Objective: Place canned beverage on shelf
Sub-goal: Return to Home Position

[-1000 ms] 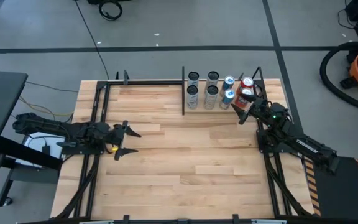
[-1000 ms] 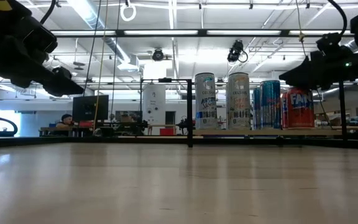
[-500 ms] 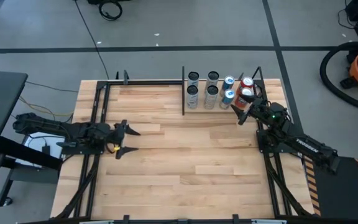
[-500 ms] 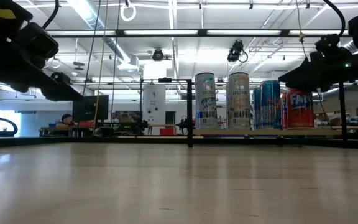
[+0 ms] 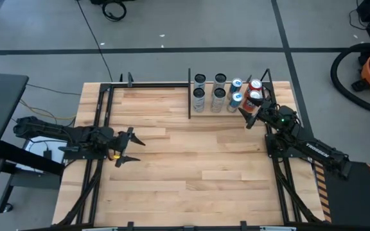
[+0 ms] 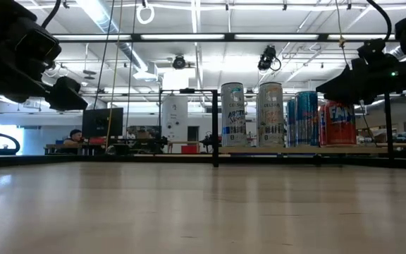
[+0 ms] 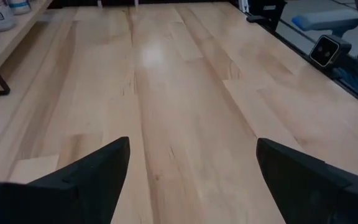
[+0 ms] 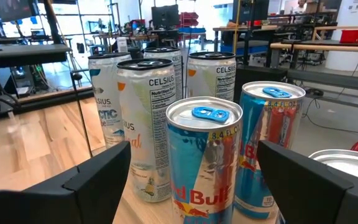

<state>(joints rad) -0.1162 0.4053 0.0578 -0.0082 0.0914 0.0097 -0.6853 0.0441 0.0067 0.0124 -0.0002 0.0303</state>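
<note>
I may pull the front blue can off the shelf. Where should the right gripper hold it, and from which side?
Probably its upper body, approached level from the side where the open right gripper sits. The front blue can stands upright, with white cans beside it and another blue can behind.

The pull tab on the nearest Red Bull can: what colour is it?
The pull tab is blue; the right wrist view shows it best.
</note>
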